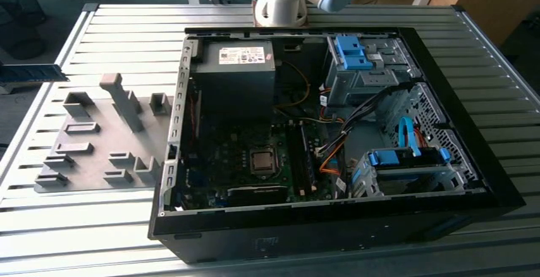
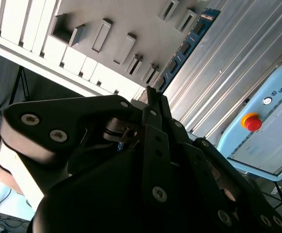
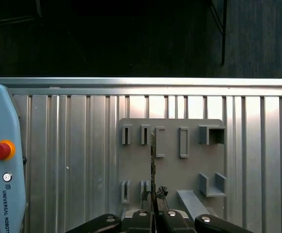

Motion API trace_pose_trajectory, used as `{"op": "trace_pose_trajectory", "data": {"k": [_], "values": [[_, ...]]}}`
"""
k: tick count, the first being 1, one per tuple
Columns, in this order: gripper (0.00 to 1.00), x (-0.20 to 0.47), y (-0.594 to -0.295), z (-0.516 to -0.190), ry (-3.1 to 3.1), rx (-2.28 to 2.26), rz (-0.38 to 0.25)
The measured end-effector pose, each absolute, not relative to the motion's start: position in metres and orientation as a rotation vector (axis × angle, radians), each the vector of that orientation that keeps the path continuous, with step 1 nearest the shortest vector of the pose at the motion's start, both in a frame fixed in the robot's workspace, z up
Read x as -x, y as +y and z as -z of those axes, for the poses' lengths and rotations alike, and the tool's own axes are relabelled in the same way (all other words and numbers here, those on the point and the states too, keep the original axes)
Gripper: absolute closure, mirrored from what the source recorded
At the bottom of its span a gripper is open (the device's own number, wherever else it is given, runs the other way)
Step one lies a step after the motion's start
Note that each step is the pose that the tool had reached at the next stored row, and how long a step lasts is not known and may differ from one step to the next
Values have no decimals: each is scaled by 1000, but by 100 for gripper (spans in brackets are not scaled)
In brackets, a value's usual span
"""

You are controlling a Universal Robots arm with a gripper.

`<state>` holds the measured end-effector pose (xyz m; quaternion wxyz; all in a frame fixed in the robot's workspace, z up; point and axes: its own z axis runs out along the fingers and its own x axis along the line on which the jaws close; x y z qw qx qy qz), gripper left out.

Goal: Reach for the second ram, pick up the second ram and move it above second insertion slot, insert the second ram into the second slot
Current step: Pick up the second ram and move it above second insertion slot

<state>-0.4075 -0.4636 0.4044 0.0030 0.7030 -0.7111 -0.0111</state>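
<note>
In the exterior view, a gray plate [image 1: 93, 131] with little pockets lies on the ribbed metal surface [image 1: 101, 226] at the exterior view's left. At its right sits the open black computer box [image 1: 497, 182], with a green board [image 1: 219, 157], a dark power box [image 1: 236, 84], blue drive cages [image 1: 405, 169] and wires inside. In the first wrist view the gripper [image 3: 153, 198] has its jaws closed tight on one end of the second ram [image 2: 184, 51], up over the gray plate; the blue-green stick's long side points straight out from the jaws.

On the table [image 1: 85, 226], the fixture plate [image 1: 97, 147] lies at the exterior view's left of the case [image 1: 337, 229].
</note>
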Motion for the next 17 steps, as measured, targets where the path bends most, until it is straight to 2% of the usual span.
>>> {"op": "trace_pose_trajectory", "data": {"k": [17], "values": [[86,394,-464,-404,-2230,-2204,35]]}}
